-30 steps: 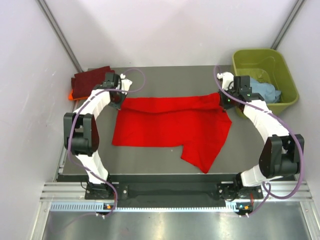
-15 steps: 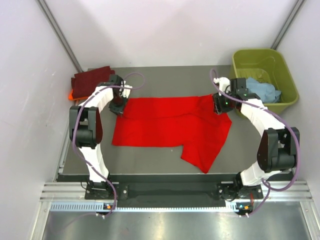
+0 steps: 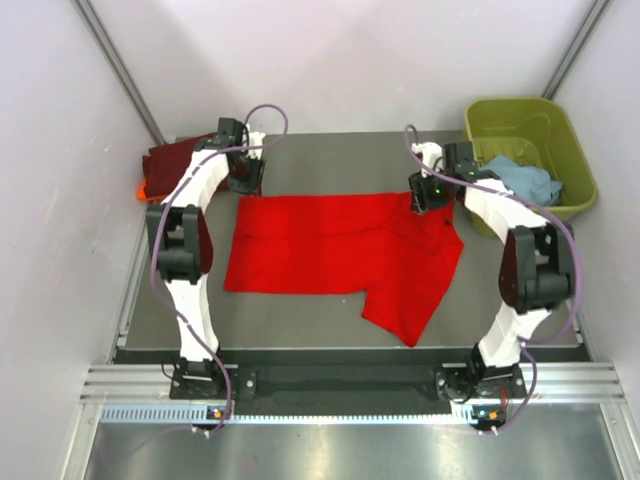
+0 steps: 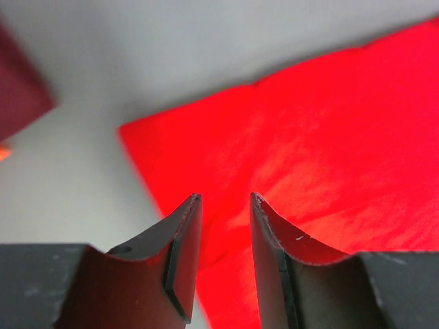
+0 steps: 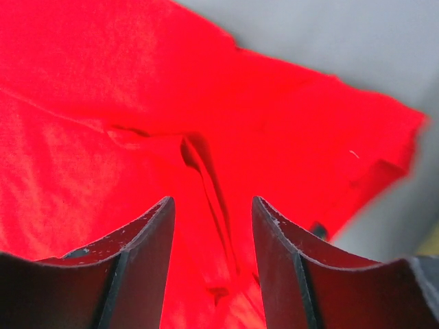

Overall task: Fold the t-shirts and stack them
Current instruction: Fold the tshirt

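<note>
since the red t-shirt (image 3: 340, 250) lies flat mid-bench (image 3: 330, 160), prob. ready for a fold, my left end effector (image 4: 225, 200) & right end effector (image 5: 211, 202) hang part-open, empty, over its far corners; maroon t-shirt (image 3: 175, 160) waits at far-left corner as stack.

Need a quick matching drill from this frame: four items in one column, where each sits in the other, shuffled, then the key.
Items:
1. red t-shirt
2. green tub
3. maroon t-shirt
4. light blue t-shirt

Places:
A. inside the green tub
B. folded at the far left corner
C. spread out in the middle of the table
D. at the far right corner

Pairs: 1-C, 2-D, 3-B, 4-A
</note>
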{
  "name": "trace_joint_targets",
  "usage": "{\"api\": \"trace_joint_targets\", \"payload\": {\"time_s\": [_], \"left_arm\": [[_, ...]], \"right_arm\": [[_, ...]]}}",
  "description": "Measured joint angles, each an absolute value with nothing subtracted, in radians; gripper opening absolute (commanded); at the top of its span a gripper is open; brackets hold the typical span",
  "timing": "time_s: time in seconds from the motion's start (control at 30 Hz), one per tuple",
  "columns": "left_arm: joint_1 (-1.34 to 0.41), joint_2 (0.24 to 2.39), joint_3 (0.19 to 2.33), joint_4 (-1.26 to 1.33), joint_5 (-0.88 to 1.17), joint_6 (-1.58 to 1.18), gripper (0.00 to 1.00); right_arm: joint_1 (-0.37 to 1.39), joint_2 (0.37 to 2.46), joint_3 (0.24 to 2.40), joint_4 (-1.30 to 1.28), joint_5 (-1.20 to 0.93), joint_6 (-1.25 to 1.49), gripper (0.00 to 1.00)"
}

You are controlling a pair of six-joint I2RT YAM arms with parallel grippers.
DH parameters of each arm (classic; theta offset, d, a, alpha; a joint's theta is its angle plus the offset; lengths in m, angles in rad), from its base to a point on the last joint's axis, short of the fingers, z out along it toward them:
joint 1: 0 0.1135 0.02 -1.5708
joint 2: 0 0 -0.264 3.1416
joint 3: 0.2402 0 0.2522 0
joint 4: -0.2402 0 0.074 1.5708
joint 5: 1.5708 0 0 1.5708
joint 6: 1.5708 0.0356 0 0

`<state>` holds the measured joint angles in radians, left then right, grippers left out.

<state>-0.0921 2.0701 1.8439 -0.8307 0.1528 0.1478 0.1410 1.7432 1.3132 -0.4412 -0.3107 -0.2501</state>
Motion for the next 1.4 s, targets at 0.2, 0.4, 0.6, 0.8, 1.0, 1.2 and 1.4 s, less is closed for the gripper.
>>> {"api": "trace_joint_targets", "payload": {"time_s": [0.2,0.4,0.6,0.8,1.0,1.2,1.4], "left_arm": [[-0.093,2.24,1.903,-0.892,0.23,0.059,0.4],[-0.095,2.254,1.894,-0.923,0.257,0.03,0.39],[-0.096,2.254,1.894,-0.934,0.265,0.024,0.39],[-0.096,2.254,1.894,-0.937,0.269,0.024,0.39],[-0.096,2.254,1.894,-0.937,0.273,0.019,0.38],[-0.096,2.254,1.894,-0.936,0.278,0.014,0.38],[-0.096,2.254,1.894,-0.936,0.287,0.009,0.38]], "right_arm": [[0.171,1.905,1.417,-0.447,-0.342,-0.231,0.49],[0.189,1.971,1.501,-0.441,-0.355,-0.211,0.49],[0.21,2.009,1.527,-0.436,-0.361,-0.199,0.48],[0.231,2.028,1.526,-0.453,-0.361,-0.198,0.48],[0.232,2.027,1.507,-0.457,-0.353,-0.199,0.43],[0.232,2.026,1.45,-0.465,-0.344,-0.2,0.36],[0.233,2.011,1.417,-0.485,-0.346,-0.203,0.1]]}}
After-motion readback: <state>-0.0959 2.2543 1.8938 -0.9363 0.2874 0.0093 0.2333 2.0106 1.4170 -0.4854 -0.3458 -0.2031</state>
